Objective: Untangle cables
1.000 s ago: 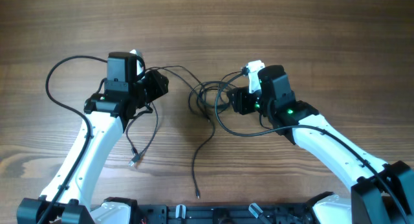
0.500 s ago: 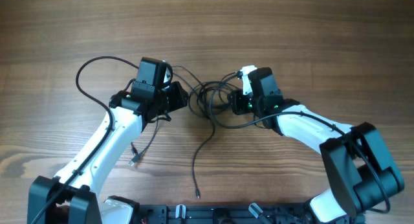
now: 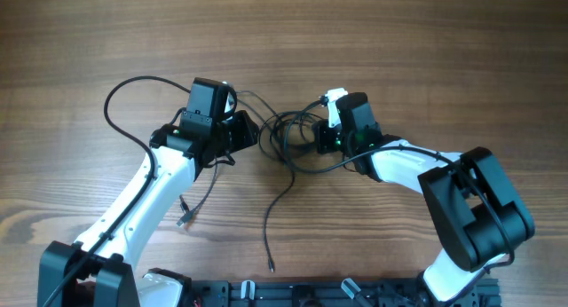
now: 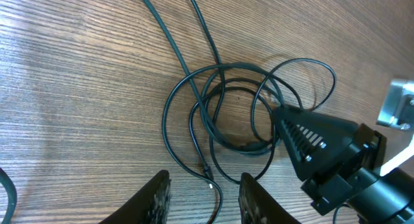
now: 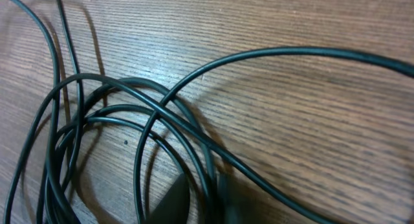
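Several black cables [image 3: 286, 137] lie looped together on the table [image 3: 444, 41].

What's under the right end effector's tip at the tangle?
The right end effector has its tip at the right edge of the cables, looped on the wooden table. Its body covers the strands beneath it, so whether one is pinched cannot be seen.
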You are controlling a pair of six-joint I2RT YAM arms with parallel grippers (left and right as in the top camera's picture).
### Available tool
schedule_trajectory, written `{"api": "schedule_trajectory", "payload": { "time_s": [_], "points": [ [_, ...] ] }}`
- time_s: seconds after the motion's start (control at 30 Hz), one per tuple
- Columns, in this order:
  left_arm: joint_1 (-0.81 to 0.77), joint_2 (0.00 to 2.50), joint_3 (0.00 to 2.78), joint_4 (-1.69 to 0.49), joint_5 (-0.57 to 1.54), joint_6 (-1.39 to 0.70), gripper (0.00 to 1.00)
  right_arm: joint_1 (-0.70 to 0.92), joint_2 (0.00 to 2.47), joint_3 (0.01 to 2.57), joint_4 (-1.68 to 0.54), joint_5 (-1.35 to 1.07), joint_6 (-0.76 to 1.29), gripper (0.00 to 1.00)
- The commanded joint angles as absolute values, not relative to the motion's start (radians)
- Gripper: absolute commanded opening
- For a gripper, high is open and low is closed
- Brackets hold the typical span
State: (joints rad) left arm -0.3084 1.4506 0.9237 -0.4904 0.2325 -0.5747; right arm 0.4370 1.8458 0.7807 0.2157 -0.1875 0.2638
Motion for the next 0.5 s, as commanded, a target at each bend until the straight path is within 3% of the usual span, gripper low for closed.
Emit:
{"api": "schedule_trajectory", "payload": {
  "time_s": [0.0,0.27,0.47],
  "points": [
    [-0.313,1.461,0.933,-0.495,0.234,-0.581,0.37,0.439,1.851,0.78,0.197,-0.212,0.267,0.04],
    [-0.313,1.461,0.933,-0.529,0.253,-0.585,0.39,0.437,1.327,0.78,0.116,-0.352,0.344,0.04],
    [-0.313,1.461,0.933,-0.53,0.493,-0.483,0.38,0.438,1.342,0.779,0.1,-0.447,0.474,0.04]
  ]
}}
